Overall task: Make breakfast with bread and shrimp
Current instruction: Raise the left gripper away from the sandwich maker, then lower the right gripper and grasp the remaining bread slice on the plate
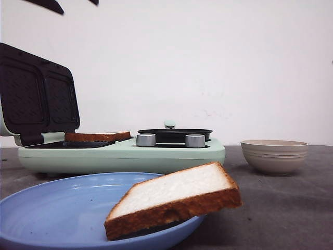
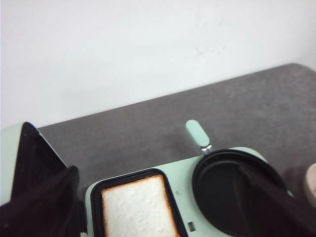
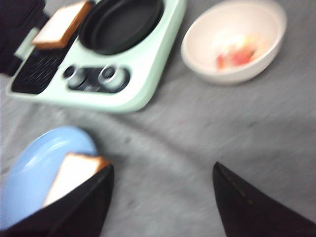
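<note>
Bread on plate: 1 square slice [image 1: 174, 200] leans on the near right rim of the blue plate [image 1: 47, 208], one crust edge down in the dish, the opposite corner lifted past the rim over the grey table [image 1: 281, 208].
Bread in appliance: 1 slice [image 1: 97, 136] lies flat in the left grill bay of the mint-green breakfast maker [image 1: 122, 153]; its white face and browned edge show in the left wrist view [image 2: 138, 210].
Shrimp: pale pink-orange lumps [image 3: 236, 52] sit inside the beige ribbed bowl [image 1: 274, 155]; blurred, so a count is not possible.
Bowl position: right of the appliance on the table, apart from it.
Lid: the hinged grill lid [image 1: 36, 94] stands open at the appliance's left end.
Pan: a round black pan [image 1: 174, 134] with a mint handle [image 2: 197, 133] occupies the right bay, behind 2 silver knobs [image 1: 146, 139].
Left gripper: spread wide [image 2: 163, 197], dark fingers [image 2: 42, 207] either side of the view, above the appliance, nothing held.
Right gripper: spread wide [image 3: 160, 197], above bare table between plate and bowl, nothing held.
</note>
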Controlling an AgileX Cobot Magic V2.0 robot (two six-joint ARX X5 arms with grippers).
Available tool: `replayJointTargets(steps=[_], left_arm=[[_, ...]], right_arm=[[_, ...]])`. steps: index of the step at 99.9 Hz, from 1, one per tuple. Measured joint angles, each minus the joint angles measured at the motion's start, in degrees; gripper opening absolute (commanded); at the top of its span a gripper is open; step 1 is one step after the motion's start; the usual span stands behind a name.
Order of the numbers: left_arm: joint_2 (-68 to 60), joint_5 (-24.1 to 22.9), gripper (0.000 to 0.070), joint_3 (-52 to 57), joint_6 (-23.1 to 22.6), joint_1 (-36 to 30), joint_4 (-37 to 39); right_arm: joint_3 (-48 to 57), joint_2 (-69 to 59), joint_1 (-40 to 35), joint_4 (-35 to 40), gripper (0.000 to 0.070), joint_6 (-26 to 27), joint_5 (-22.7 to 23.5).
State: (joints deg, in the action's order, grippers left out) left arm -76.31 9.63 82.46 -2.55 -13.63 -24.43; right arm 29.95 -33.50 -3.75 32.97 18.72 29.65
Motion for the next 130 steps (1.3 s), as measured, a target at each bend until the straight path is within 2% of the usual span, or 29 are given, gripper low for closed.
replayJointTargets(steps=[13,27,37,55,73,102,130], left_arm=[[4.1,1.2,0.0547,-0.9,1.2,0.0,-1.4],[11.0,1.3,0.0547,-7.3,3.0,0.0,0.3],[16.9,0.8,0.0547,-14.7,4.9,0.0,3.3],[28.4,-1.4,0.0548,-28.6,8.2,0.0,6.0],[36.8,-2.3,0.0548,-36.3,9.6,0.0,4.8],[43.8,-3.7,0.0549,-38.5,9.8,0.0,-1.4],[46.6,-3.7,0.0548,-39.8,9.8,0.0,-3.8]], right_arm=[[0.0,-4.7,-0.1,-0.1,0.0413,2.0,5.7],[0.0,-9.3,-1.1,-0.4,0.0422,2.6,7.8],[0.0,-11.2,-2.7,-2.4,0.0473,2.8,9.4],[0.0,-15.1,-7.4,-5.7,0.0481,3.7,9.2],[0.0,-21.5,-13.6,-8.9,0.0481,4.2,7.6],[0.0,-30.7,-22.1,-13.3,0.0481,4.3,6.3],[0.0,-36.1,-28.3,-16.2,0.0481,5.0,6.4]])
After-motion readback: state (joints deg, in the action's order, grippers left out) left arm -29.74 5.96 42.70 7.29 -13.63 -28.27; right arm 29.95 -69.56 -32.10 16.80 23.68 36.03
